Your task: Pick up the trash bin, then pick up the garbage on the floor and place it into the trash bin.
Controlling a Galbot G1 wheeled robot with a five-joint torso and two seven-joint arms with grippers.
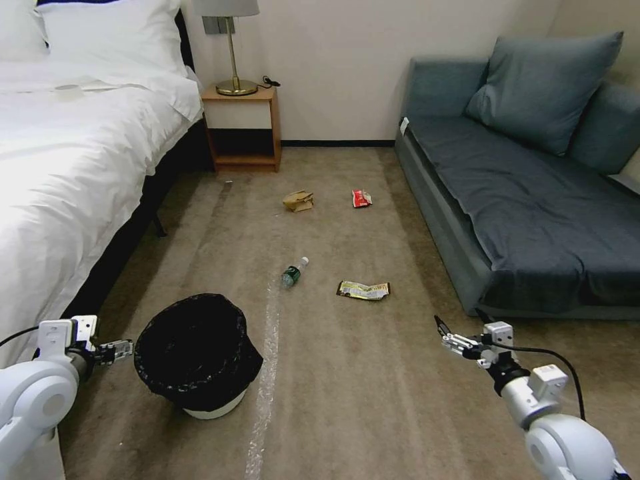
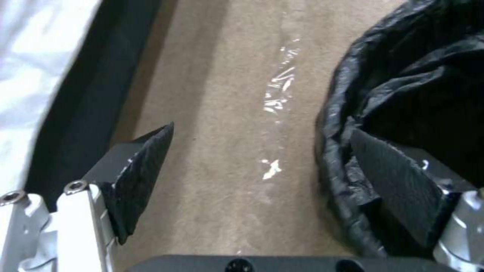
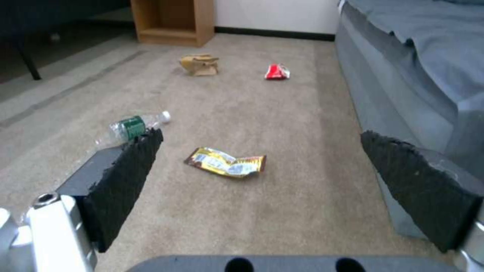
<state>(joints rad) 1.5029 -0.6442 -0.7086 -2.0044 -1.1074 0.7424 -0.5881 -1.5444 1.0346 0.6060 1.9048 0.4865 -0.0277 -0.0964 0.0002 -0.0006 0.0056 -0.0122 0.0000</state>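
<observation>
— Tan short-pile carpet floor (image 1: pixel 347 373) between a white-sheeted bed (image 1: pixel 73 173) and a grey-blue fabric sofa (image 1: pixel 533 200), wooden nightstand (image 1: pixel 243 127) at the far wall. Bin?

— Small round white plastic trash bin with crinkly black bag folded over its rim (image 1: pixel 198 353), standing upright on the carpet beside the bed. Left gripper (image 1: pixel 121 350) sits right at its rim. In the left wrist view the fingers are spread wide: one black pad (image 2: pixel 143 172) over bare carpet outside the bin, the other pad (image 2: pixel 398 181) inside, against the bag liner (image 2: pixel 403 94), so the rim lies between them. Not closed on it, nothing held.

— Right side?

— Right gripper (image 1: pixel 447 337) hangs in the air above the carpet near the sofa's front edge, fingers wide apart, empty.

— Garbage?

— All four pieces on the floor, ahead of the right fingers. Brown-yellow flat foil wrapper (image 3: pixel 226 162) nearest, showing between the two pads. Clear plastic bottle with green label and white cap (image 3: pixel 132 127) lying on its side, just past one fingertip. Crumpled brown paper bag (image 3: pixel 200 64) and red-white snack packet (image 3: pixel 276 71) farther off, toward the nightstand, well apart from the bin.
</observation>
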